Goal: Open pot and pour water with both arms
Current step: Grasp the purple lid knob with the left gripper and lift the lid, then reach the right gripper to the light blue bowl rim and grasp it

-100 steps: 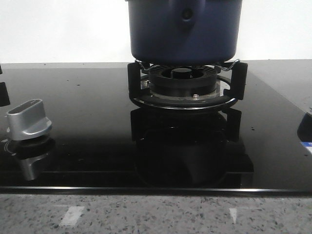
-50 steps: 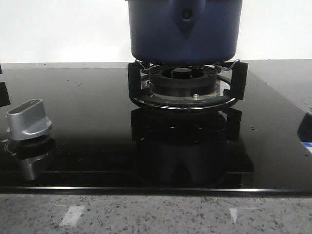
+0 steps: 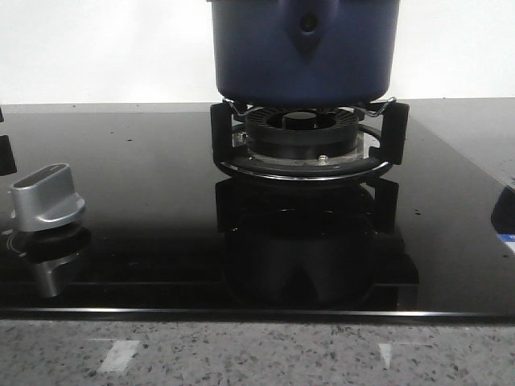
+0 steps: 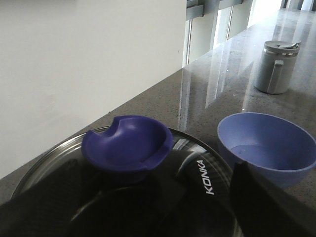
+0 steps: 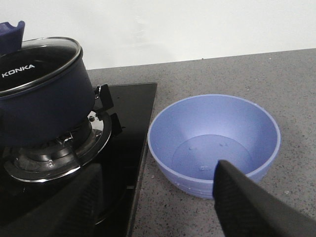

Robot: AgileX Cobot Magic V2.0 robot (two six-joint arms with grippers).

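Note:
The dark blue pot stands on the burner at the back of the black hob, its handle mount facing the front camera. It also shows in the right wrist view. A glass lid marked KONKA with a blue cupped knob covers it. My left gripper is open just over the lid, near the knob, one dark finger showing on each side. My right gripper is open and empty above the hob's edge, beside a light blue bowl holding a little water.
The black burner ring and pan supports sit under the pot. A silver control knob stands on the hob at the front left. A steel canister stands on the grey counter beyond the bowl. A white wall runs behind.

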